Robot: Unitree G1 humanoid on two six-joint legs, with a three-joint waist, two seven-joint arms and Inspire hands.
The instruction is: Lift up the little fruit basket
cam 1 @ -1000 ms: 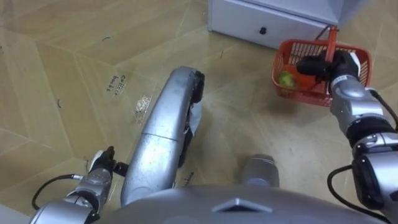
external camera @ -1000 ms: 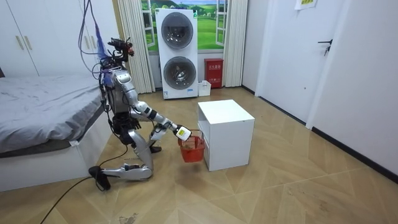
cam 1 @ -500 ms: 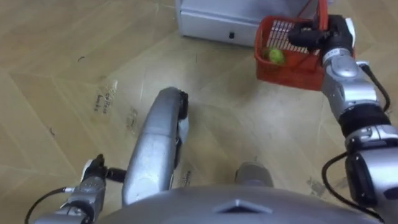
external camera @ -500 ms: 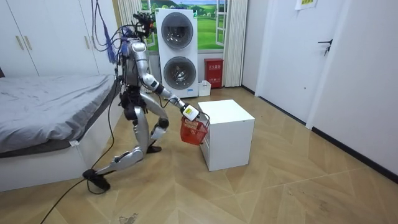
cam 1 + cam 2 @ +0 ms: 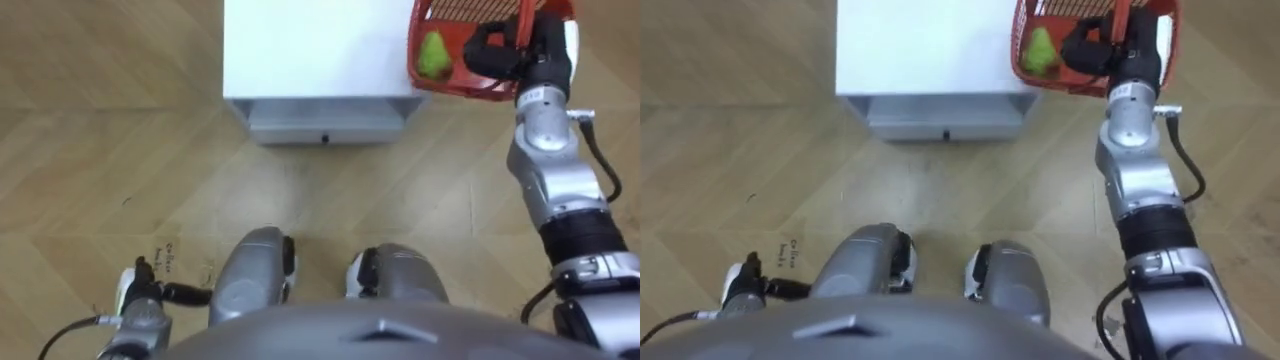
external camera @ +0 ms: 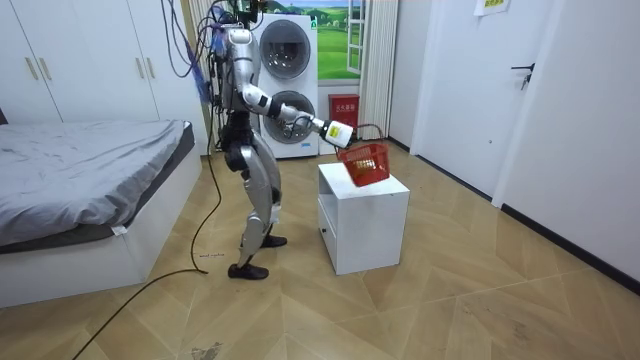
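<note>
The red plastic fruit basket hangs tilted in the air over the right part of the white cabinet's top. A green fruit lies inside it. My right hand is shut on the basket's red handle, with the arm stretched forward. In the room view I stand upright beside the cabinet and hold the basket just above its top. My left hand hangs low at the lower left, by my side.
The cabinet has a front drawer with a small dark knob. Wooden floor lies around it. In the room view a stacked washer and dryer stand behind me, and a bed fills the room view's left.
I have risen from a kneel on the floor to standing. The basket went up with my right hand from the floor beside the cabinet to above its top.
</note>
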